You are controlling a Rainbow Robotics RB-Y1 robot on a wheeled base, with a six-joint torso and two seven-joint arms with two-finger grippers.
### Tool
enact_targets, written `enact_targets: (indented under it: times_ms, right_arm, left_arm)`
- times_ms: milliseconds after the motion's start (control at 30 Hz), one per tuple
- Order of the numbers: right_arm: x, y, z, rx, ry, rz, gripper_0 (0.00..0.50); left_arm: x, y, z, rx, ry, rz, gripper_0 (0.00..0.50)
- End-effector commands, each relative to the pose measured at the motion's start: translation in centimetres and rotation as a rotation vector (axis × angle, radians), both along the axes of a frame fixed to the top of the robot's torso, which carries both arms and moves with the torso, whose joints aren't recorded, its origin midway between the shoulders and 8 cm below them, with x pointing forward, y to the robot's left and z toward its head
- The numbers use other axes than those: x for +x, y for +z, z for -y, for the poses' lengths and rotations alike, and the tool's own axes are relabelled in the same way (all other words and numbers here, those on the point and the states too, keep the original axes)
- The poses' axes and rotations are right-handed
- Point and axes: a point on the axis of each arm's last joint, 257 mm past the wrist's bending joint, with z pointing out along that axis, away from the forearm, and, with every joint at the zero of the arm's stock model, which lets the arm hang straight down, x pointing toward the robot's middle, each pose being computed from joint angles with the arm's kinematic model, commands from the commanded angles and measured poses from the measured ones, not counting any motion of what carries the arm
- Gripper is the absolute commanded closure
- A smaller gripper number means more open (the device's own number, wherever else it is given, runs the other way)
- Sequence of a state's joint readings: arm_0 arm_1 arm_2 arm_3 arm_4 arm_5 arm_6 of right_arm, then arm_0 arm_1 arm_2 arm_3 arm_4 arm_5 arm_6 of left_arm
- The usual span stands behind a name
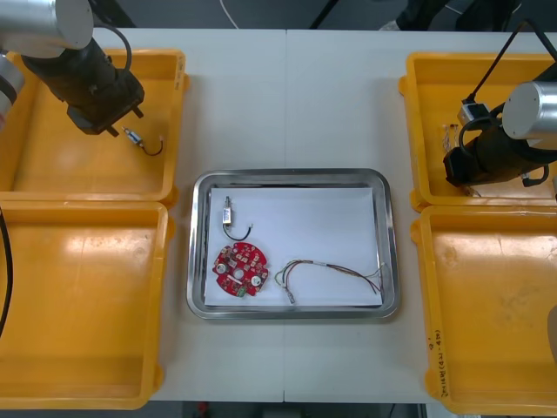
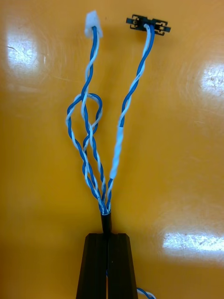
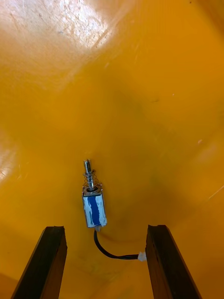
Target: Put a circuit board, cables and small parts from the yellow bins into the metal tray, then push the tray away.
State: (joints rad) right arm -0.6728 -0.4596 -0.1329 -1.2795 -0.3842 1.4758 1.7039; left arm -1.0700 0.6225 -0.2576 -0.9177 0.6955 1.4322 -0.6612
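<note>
Reaching down into yellow bins (image 1: 52,165).
Right claw (image 2: 108,236) pinches a blue and white cable (image 2: 93,140); left claw (image 3: 106,229) gapes over a small metal part (image 3: 94,208).

The tabletop (image 1: 287,96) is seen from overhead in the front view, the camera tilted steeply down, with the metal tray (image 1: 388,244) at centre and the yellow bins (image 1: 87,296) taken in on both sides. The left wrist view is taken close in, along the parted fingers (image 3: 46,266) of the left gripper (image 3: 106,229), onto the floor of the far left bin (image 3: 140,93); the small metal part (image 3: 94,208) lying there is shared with the front view. The right wrist view is set nearer still over the far right bin (image 2: 186,140), past the closed fingers of the right gripper (image 2: 108,235), from which the twisted blue and white cable (image 2: 116,149) runs; that bin is shared with the front view.
</note>
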Motion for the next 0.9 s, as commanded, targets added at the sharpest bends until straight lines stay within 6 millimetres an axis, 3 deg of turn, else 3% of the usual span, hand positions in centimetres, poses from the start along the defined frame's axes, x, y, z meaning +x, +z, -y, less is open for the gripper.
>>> enact_targets:
  times_ms: [33, 300, 700, 900]
  right_arm:
    - [0.6, 1.5, -0.9, 0.015, 0.001, 0.044, 0.5]
    - [-0.6, 7.2, -0.7, 0.05, -0.002, 0.037, 0.5]
    - [-4.1, 13.5, -0.4, -0.023, 0.056, 0.046, 0.5]
    - [-3.9, 17.1, -2.6, -0.04, 0.155, 0.15, 0.5]
  left_arm:
    - [1.2, 2.2, 2.2, -0.037, 0.033, 0.042, 0.0]
    - [1.2, 0.6, 2.3, -0.015, 0.029, 0.036, 0.0]
    - [1.2, -1.9, 1.4, -0.016, 0.051, 0.012, 0.0]
    - [1.2, -2.6, 1.8, -0.024, 0.05, 0.005, 0.0]
